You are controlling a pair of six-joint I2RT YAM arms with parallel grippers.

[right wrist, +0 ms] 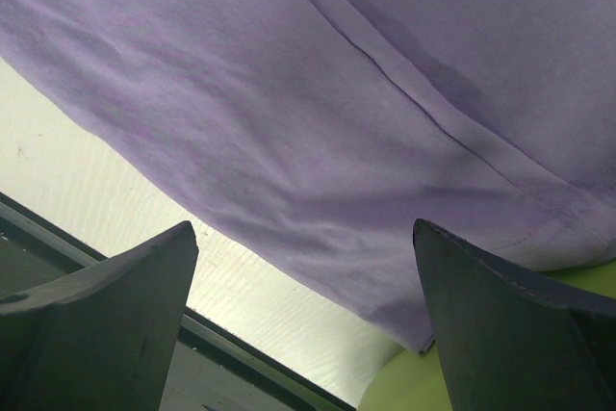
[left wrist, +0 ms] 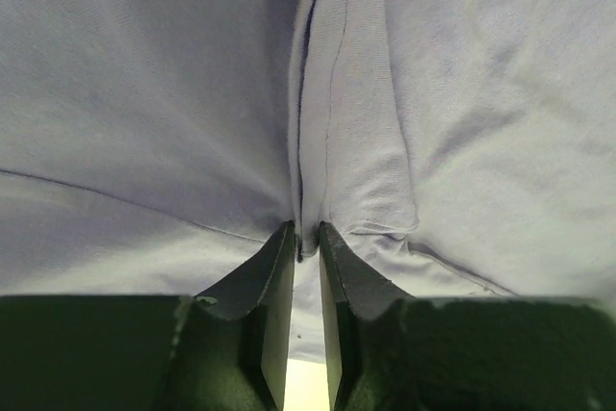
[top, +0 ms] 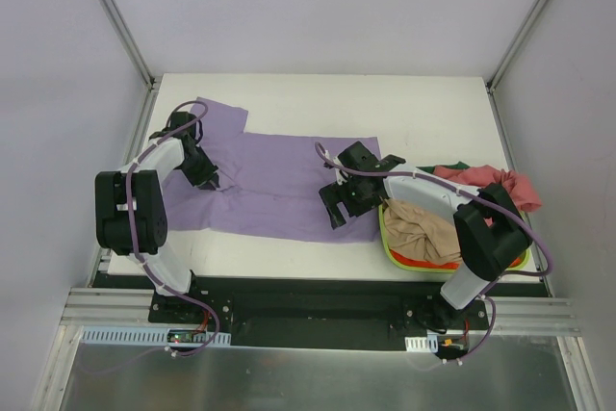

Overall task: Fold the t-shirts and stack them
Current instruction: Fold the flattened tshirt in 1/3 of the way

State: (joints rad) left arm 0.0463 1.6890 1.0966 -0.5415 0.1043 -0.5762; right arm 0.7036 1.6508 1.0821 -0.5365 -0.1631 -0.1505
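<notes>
At 9 o'clock on white tabletop (top: 385, 108): left gripper (left wrist: 306, 238), pressed almost shut on a raised ridge of large lavender-purple cloth t-shirt (top: 279, 190), seam caught in the pinch. Grip sited on shirt's left part, just below sleeve spread toward 11 o'clock.

Centre: same shirt with near side folded inward lengthwise, mostly smooth, covering table from 9 toward 3 o'clock. Lengthwise fold already visible.

Just right of centre, about 4 o'clock: right gripper (right wrist: 303, 233), spread wide, gripping nothing, poised over shirt's right hem close to basket rim. Contact with cloth impossible to tell.

At 4 to 5 o'clock: lime-green plastic basket (top: 385, 238), touching shirt's right edge, holding crumpled tan-beige t-shirt (top: 423, 228). Draped over basket's far side toward 3 o'clock: pinkish-red t-shirt (top: 500, 185), with sliver of dark green t-shirt (top: 452, 166) just behind.

Progress, as judged: very early. First shirt laid out and seized on one side only; first lengthwise fold made, no stack started. Left to do: finish folding lavender shirt, then pull out, fold and stack the others.
</notes>
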